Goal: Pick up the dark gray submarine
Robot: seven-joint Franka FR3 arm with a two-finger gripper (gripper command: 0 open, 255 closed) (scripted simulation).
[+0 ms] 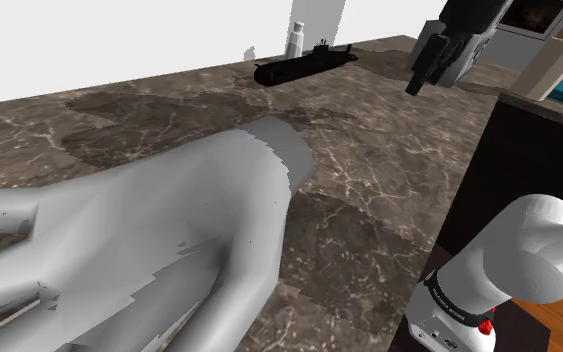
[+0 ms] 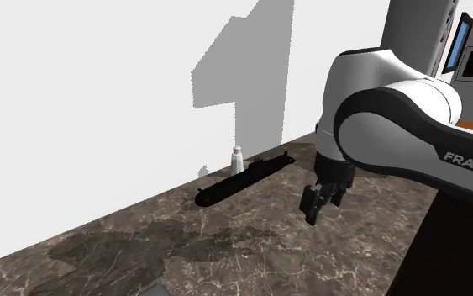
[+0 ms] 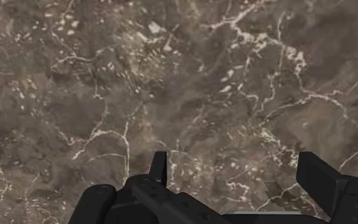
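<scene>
My gripper [image 3: 234, 159] is spread: both fingers stand apart with nothing between them, and the marble counter [image 3: 171, 76] lies beneath. The hand hangs above the counter, well apart from the dark submarine [image 1: 304, 66], so I judge this the approach step. The submarine lies flat near the white wall [image 2: 100, 101], just beside a small white bottle [image 1: 296, 38]. The spread leaves room to straddle the narrow hull crosswise and clear the bottle.
</scene>
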